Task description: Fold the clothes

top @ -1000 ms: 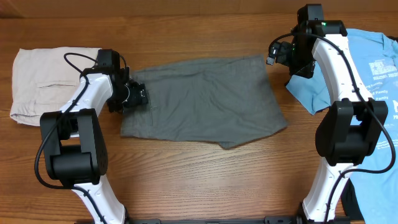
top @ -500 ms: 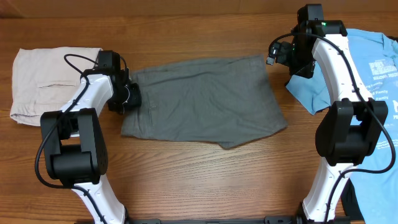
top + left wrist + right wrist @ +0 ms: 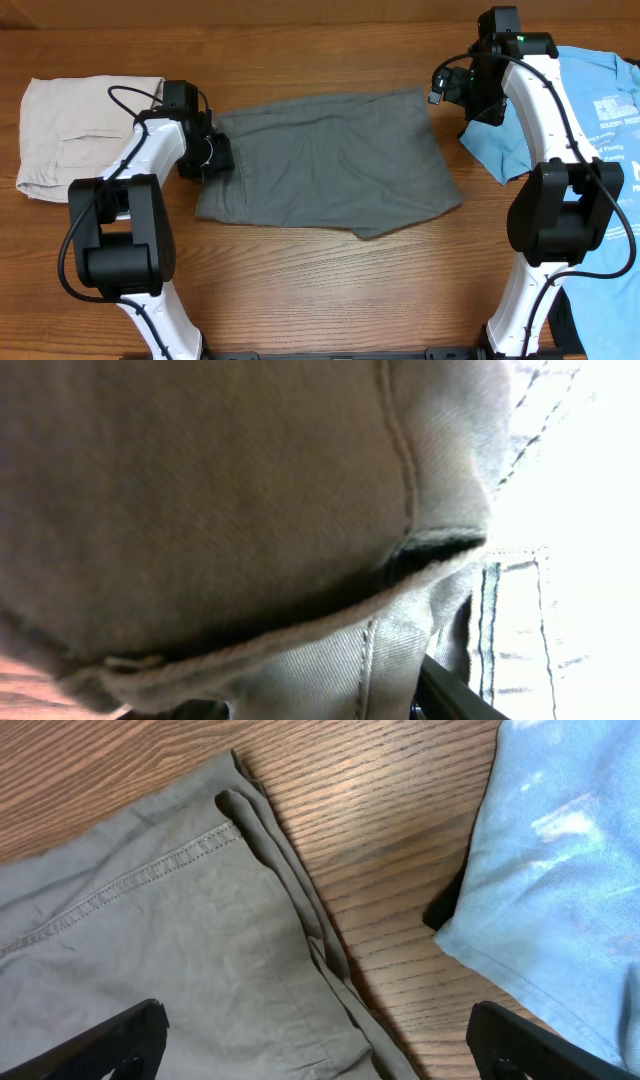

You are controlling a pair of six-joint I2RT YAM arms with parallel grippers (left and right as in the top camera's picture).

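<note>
Overhead: white print on blue T-shirt near grey shorts, unreadable.

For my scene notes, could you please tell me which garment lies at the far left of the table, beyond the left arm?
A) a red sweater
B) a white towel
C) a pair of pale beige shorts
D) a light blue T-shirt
C: the pale beige shorts lie left of the dark grey shorts, while the light blue T-shirt is at the far right.
</note>
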